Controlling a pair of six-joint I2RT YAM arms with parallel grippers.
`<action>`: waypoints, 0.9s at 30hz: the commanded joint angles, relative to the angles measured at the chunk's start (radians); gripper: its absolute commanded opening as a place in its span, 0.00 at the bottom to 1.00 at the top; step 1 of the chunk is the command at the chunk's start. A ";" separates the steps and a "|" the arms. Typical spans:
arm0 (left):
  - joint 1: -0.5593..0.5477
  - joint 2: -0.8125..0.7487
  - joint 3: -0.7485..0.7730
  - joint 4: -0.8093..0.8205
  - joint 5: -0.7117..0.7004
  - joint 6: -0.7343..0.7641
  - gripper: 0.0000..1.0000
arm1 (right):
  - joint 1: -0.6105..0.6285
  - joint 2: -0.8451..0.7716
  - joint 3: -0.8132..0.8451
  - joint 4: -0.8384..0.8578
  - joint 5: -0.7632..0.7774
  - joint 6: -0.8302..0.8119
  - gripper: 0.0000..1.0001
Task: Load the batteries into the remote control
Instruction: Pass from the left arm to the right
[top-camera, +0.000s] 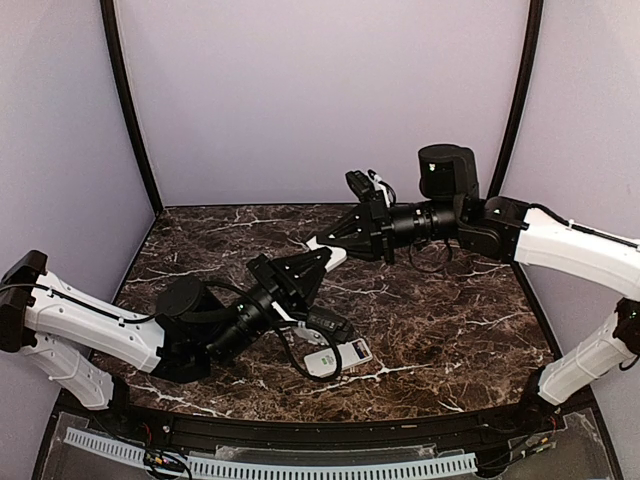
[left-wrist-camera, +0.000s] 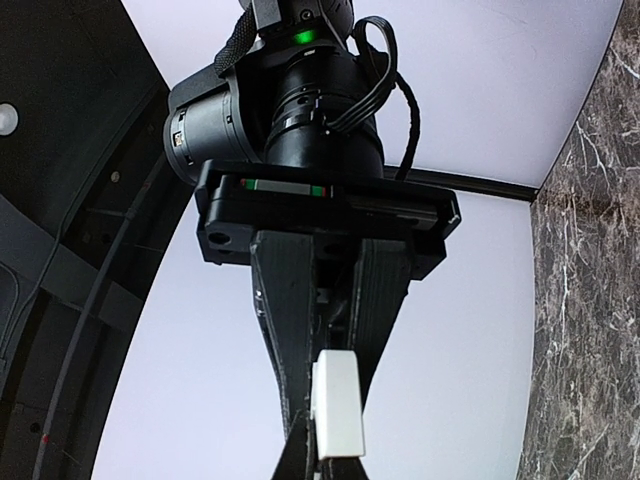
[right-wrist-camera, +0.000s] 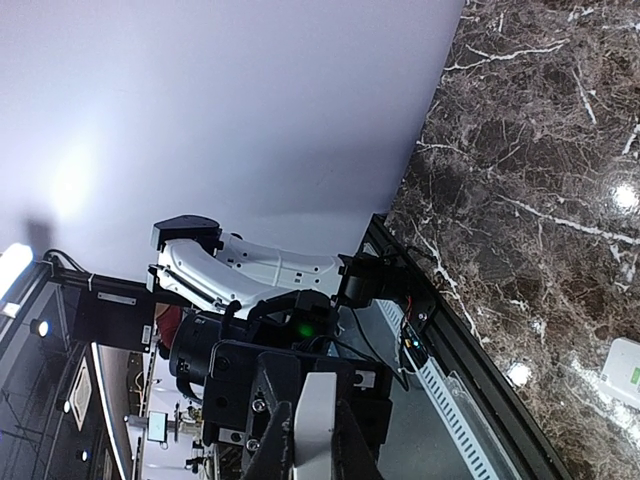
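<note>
Caught small white piece (top-camera: 328, 250) up off marble table (top-camera: 450, 310), dead centre of top view, strung between both arms. Clamped by right gripper (top-camera: 338, 240) coming in from upper right, fingers (right-wrist-camera: 270, 455) snug either side of white body. Met by left gripper (top-camera: 316, 260) from lower left, tips at other end; gripped there too. Lay flat at lower centre of table: small white item with green mark (top-camera: 338, 357), well apart from held piece.

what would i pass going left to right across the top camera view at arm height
left arm → left gripper → small white piece held between both grippers → right gripper → right arm
</note>
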 joint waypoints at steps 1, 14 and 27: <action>0.004 -0.002 0.007 0.045 -0.018 -0.020 0.00 | 0.038 -0.011 -0.012 0.000 -0.046 -0.028 0.00; 0.004 -0.011 0.009 -0.097 -0.068 -0.116 0.56 | -0.010 -0.089 -0.076 0.011 0.045 -0.027 0.00; 0.101 -0.108 0.115 -1.096 0.253 -1.405 0.92 | -0.130 -0.138 -0.355 0.097 0.126 -0.167 0.00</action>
